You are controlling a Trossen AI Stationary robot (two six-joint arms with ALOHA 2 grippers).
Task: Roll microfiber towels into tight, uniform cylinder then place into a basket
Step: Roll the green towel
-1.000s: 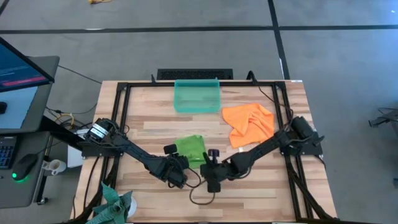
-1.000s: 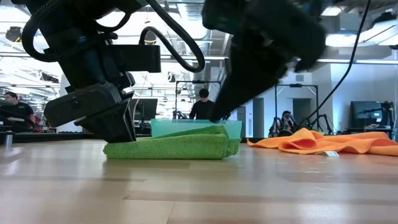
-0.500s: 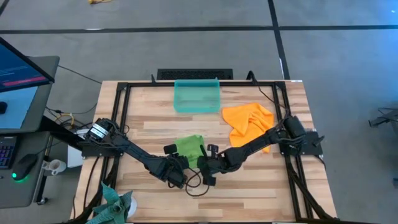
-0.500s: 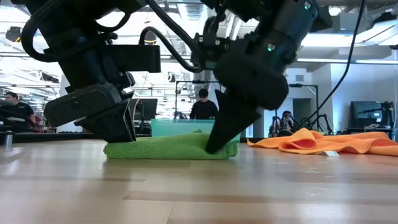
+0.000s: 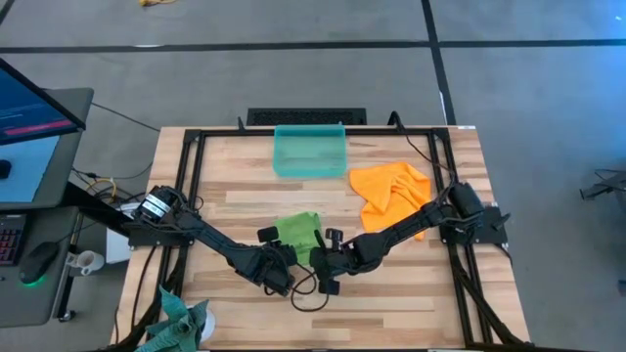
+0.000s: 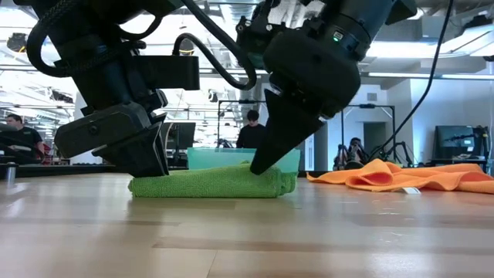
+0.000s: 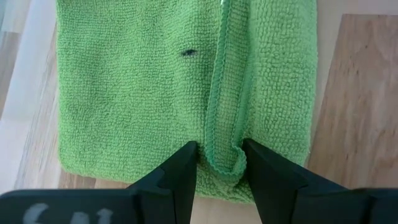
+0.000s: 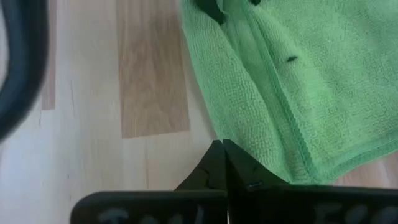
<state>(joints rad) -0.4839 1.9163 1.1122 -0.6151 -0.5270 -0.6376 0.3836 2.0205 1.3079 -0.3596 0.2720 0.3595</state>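
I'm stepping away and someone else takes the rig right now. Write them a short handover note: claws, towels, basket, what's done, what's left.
Left claw: part open around a hemmed fold at the near edge of the green towel.
Right claw: shut, tips at the towel's near right corner; whether cloth is pinched is unclear.
Green towel: folded flat at table centre, not yet rolled.
Orange towel: crumpled at the right, untouched.
Basket: at the far edge, nothing visible inside.
Done: green towel folded.
Left: roll both towels, place both in the basket.
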